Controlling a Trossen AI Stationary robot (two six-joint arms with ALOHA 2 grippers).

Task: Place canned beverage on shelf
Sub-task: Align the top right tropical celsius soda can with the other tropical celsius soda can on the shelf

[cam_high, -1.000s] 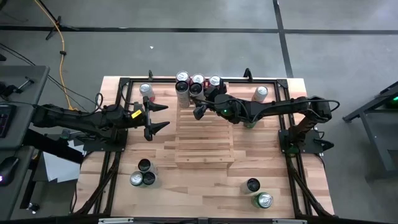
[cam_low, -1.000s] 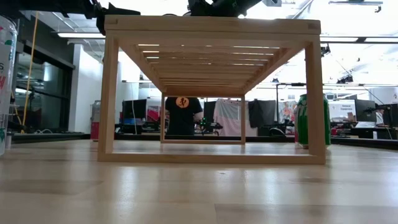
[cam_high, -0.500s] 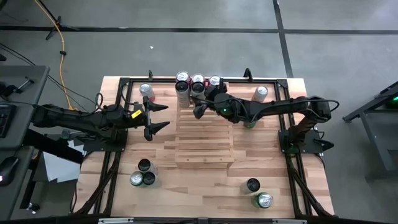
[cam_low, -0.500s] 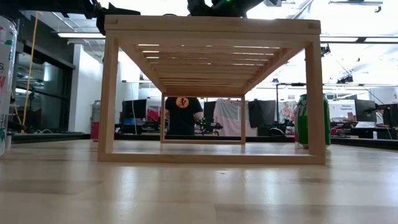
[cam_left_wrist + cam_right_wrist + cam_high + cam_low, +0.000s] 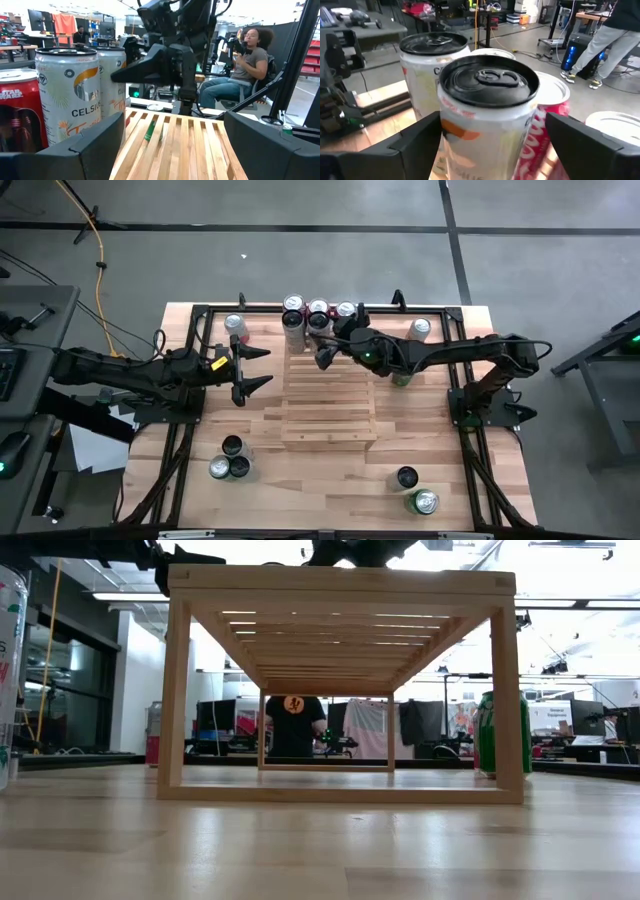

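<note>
Light-wood slats are forming the shelf [image 5: 330, 395], which is standing at the middle of the tabletop [image 5: 300, 490] and serving as the landmark for this record. Five cans are standing together along the shelf's far edge. One of them, the black-topped white can [image 5: 485, 120], is sitting upright on the slats, directly between the fingers of the right hand [image 5: 324, 346]. Those fingers are standing apart on either side of the can without visibly touching it, which suggests the can is bearing its own weight and the placement is complete or nearly so. A red can [image 5: 547, 125] is standing just beside it, so a straight withdrawal would be needed to avoid knocking the row.

Off the shelf's left side, the left hand [image 5: 252, 367] is hovering with fingers spread wide and nothing between them, apparently waiting clear of the working arm. Its wrist view is showing a white Celsius can [image 5: 70, 95] on the shelf close by.

Further cans are waiting on the tabletop near the shelf's front corners and right side, so more placements appear to remain.
</note>
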